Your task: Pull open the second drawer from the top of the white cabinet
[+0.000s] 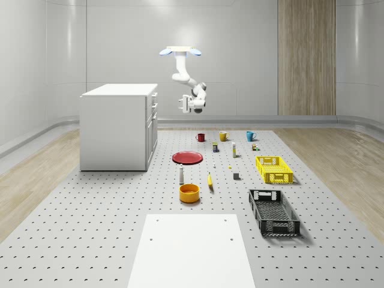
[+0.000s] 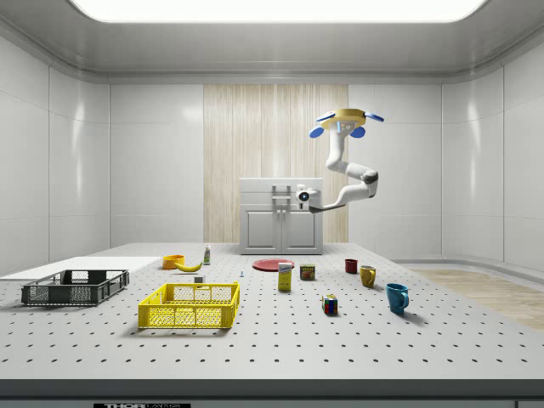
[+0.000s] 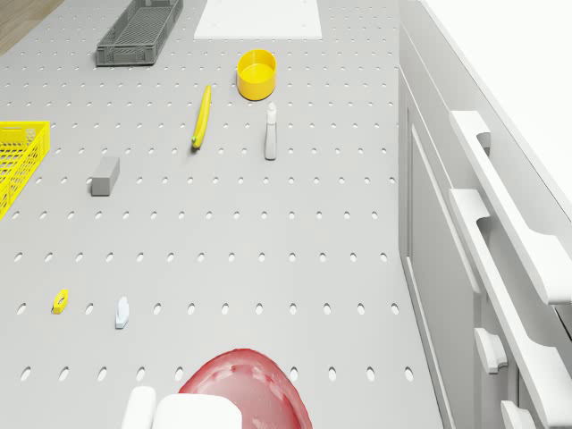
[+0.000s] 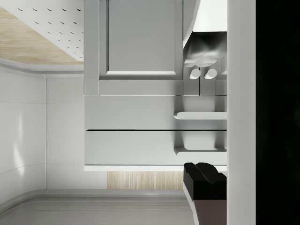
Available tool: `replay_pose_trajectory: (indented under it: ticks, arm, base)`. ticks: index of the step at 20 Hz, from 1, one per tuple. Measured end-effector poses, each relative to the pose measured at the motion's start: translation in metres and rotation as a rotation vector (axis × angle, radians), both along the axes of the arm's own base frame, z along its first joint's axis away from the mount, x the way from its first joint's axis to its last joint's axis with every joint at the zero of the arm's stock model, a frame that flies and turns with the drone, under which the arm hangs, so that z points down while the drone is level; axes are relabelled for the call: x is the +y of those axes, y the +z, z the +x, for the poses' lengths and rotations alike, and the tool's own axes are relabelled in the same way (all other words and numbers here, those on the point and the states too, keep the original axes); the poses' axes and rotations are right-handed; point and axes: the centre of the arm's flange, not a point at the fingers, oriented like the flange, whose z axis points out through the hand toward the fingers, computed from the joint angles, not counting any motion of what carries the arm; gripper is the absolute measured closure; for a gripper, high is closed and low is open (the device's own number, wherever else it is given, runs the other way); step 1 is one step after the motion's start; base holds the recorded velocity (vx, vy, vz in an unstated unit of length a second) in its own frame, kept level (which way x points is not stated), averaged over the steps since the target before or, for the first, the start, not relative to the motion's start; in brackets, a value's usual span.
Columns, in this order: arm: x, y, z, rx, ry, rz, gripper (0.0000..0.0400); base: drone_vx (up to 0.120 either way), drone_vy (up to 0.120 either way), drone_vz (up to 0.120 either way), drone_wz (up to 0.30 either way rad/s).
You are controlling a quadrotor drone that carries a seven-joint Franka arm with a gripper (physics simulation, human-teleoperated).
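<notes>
The white cabinet [image 1: 117,127] stands on the perforated table at the whole-scene view's left, its drawer front facing right. The second drawer from the top [image 1: 154,110] sits flush with the others, shut. Its bar handle [image 4: 200,115] appears in the wrist view and again in the drone view as handle [image 3: 500,295]. The drone [image 1: 180,52] hovers in front of the cabinet, above the table. Its arm bends down, so the gripper [image 1: 183,103] hangs at drawer height, pointing at the front with a clear gap to it. In the side view the gripper [image 2: 303,197] overlaps the cabinet [image 2: 282,223].
On the table before the cabinet lie a red plate [image 1: 187,157], a small bottle [image 1: 181,174], a banana [image 1: 210,180] and a yellow bowl [image 1: 189,192]. Three mugs [image 1: 223,136] stand further back. A yellow crate [image 1: 274,169] and a black crate [image 1: 273,212] sit to the right.
</notes>
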Motion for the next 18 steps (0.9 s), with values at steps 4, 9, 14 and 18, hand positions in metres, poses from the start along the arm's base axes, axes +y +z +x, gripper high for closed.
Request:
replay_pose_trajectory:
  ticks: [4, 9, 14, 18]
  arm:
    - [0.008, 0.000, 0.000, 0.000, 0.000, 0.000, 0.0100]
    - [0.028, 0.000, 0.000, 0.000, 0.000, 0.000, 0.0100]
    - [0.053, 0.000, 0.000, 0.000, 0.000, 0.000, 0.0100]
    - [0.074, 0.000, 0.000, 0.000, 0.000, 0.000, 0.0100]
  base:
    - [0.000, 0.000, 0.000, 0.000]
    - [0.000, 0.000, 0.000, 0.000]
    - [0.000, 0.000, 0.000, 0.000]
    - [0.000, 0.000, 0.000, 0.000]
